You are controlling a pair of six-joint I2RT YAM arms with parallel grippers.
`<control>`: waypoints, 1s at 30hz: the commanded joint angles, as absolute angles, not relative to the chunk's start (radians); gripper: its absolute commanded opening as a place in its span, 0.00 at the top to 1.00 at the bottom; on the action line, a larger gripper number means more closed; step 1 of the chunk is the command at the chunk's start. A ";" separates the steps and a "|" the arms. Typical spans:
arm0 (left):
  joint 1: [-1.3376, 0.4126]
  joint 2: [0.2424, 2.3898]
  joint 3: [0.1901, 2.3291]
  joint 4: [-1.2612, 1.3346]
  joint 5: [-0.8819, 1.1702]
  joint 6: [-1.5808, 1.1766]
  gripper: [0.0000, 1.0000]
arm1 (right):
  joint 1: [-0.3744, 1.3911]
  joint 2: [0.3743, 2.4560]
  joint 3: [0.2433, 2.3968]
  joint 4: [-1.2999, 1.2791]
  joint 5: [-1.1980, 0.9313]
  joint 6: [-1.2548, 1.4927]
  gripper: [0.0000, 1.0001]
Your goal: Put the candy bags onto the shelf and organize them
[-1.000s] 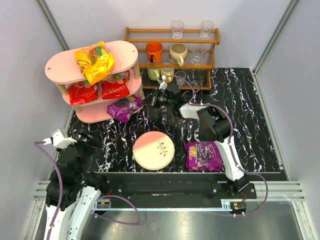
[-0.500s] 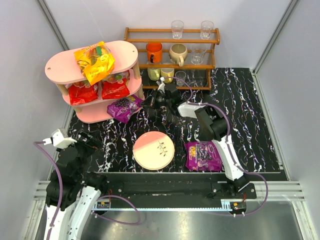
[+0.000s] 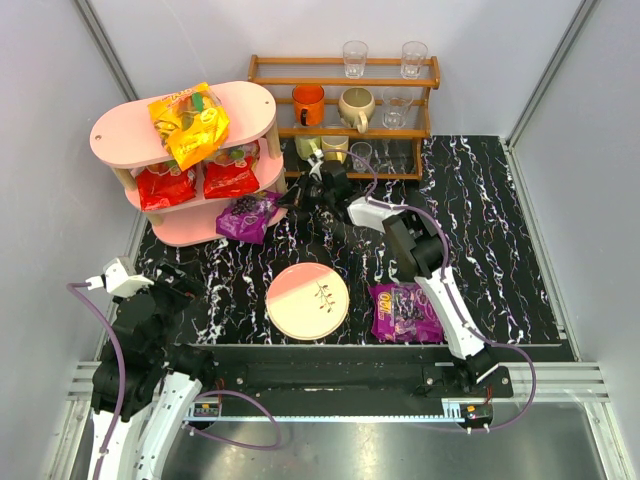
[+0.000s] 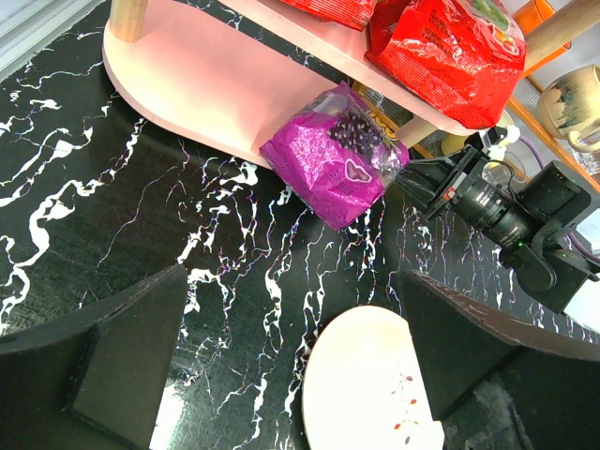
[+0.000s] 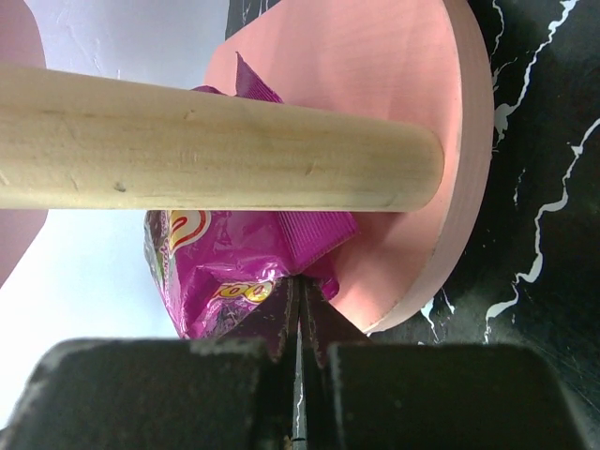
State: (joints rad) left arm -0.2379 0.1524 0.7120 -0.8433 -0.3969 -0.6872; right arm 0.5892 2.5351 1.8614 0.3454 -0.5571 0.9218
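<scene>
Right wrist: purple bag (image 5: 216, 267), lettering illegible

The black, white-veined desk (image 3: 500, 230) carries the pink shelf (image 3: 180, 232) just left of the right end effector (image 3: 285, 203), a wooden rack (image 3: 345, 82) behind it, and a round plate (image 3: 307, 300) and loose purple candy bag (image 3: 405, 312) back toward its arm's base.

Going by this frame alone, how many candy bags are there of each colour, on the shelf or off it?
red bag: 2
purple bag: 2
orange-yellow bag: 1
Total: 5
</scene>
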 commanded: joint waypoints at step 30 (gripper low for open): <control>-0.241 0.153 0.736 -0.808 -0.411 -0.670 0.01 | 0.680 2.603 2.005 0.488 -0.439 1.138 1.00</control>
State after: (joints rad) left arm -0.2379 0.1524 0.7120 -0.8433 -0.3973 -0.6853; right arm 0.6544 2.5973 1.9629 0.4229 -0.4526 1.1080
